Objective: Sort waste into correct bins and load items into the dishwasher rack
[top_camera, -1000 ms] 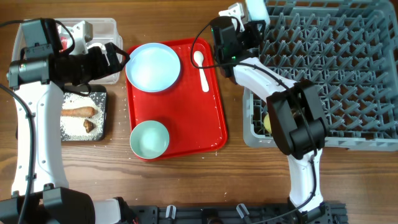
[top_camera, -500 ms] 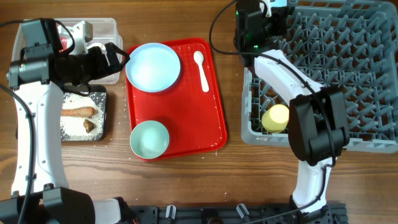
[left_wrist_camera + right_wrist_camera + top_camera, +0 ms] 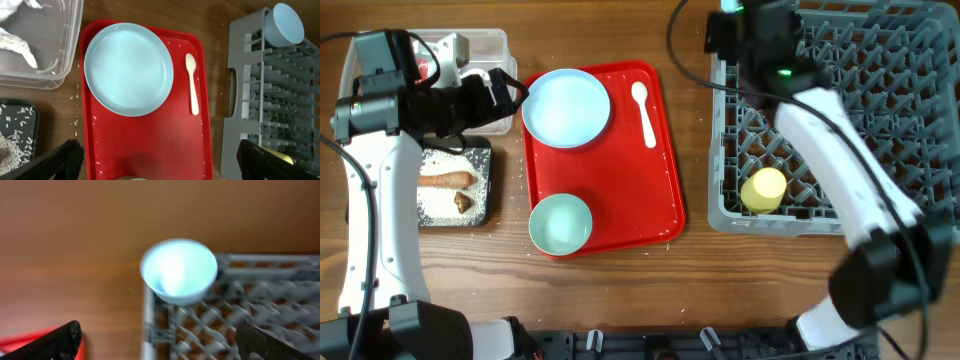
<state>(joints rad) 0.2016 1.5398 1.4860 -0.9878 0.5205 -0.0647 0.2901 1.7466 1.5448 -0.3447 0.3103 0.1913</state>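
My right gripper (image 3: 165, 345) is open above the far left corner of the grey dishwasher rack (image 3: 720, 215). A light blue bowl (image 3: 179, 270) sits in that corner, free of the fingers. A yellow cup (image 3: 764, 189) lies in the rack's near left part. The light blue plate (image 3: 566, 107), white spoon (image 3: 644, 110) and pale green bowl (image 3: 560, 223) rest on the red tray (image 3: 620, 190). My left gripper (image 3: 162, 162) hovers open over the clear tub's edge, empty. The clear tub (image 3: 485, 50) holds paper and a wrapper. The black tray (image 3: 455, 215) holds rice, a carrot-like stick (image 3: 445, 180) and a brown lump (image 3: 463, 201).
Loose rice grains lie scattered on the red tray and on the wood beside the tub. The rack's upright pegs fill the right side of the table. Bare wood runs between the red tray and the rack.
My right gripper swung right to the rack's far left corner and opened, leaving the light blue bowl there. The yellow cup came fully into sight as the arm moved. The left arm stayed still.
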